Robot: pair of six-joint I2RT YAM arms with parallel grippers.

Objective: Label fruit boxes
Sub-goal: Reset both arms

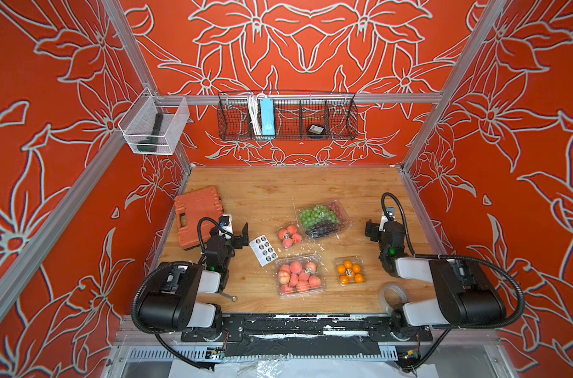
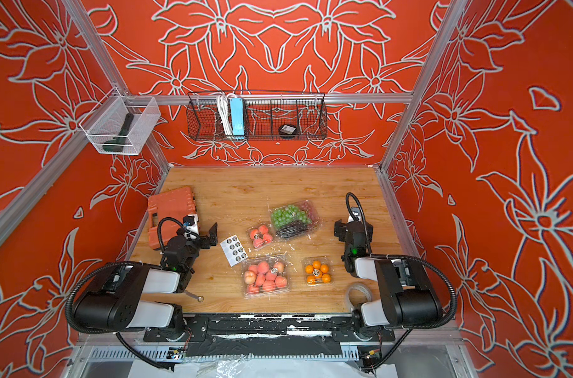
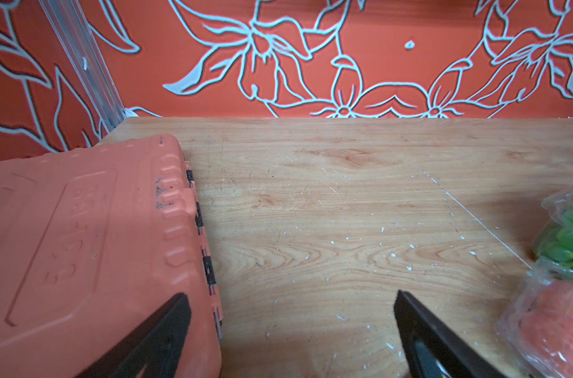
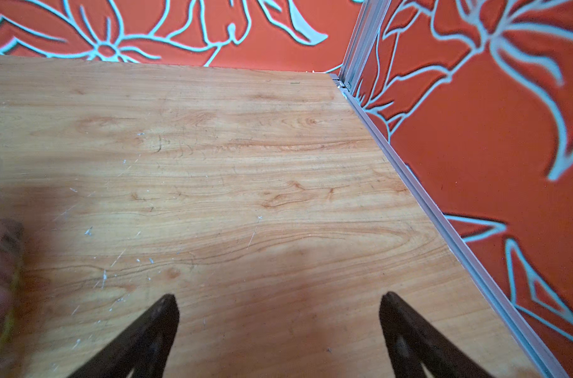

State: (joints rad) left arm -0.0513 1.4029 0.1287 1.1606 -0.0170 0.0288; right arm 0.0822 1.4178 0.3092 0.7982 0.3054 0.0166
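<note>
Labelling looks finished: four clear plastic clamshell fruit boxes point(image 1: 300, 276) sit on the wooden table point(image 1: 262, 196), each wearing a round sticker point(image 1: 308, 270), and your left gripper point(image 3: 290, 296) and right gripper point(image 4: 278, 295) gape empty, so just check each label sticks.

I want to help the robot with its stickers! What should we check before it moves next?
1. Left pincer open, holding nothing: ok.
2. Right pincer open, holding nothing: ok.
3. Sticker sheet flat on the table near the left pincer, with stickers on it: ok.
4. Boxes labelled, namely grape box, small peach box, large peach box, orange box: ok, each shows a round sticker.
5. Labels pressed down firmly: cannot tell.
</note>
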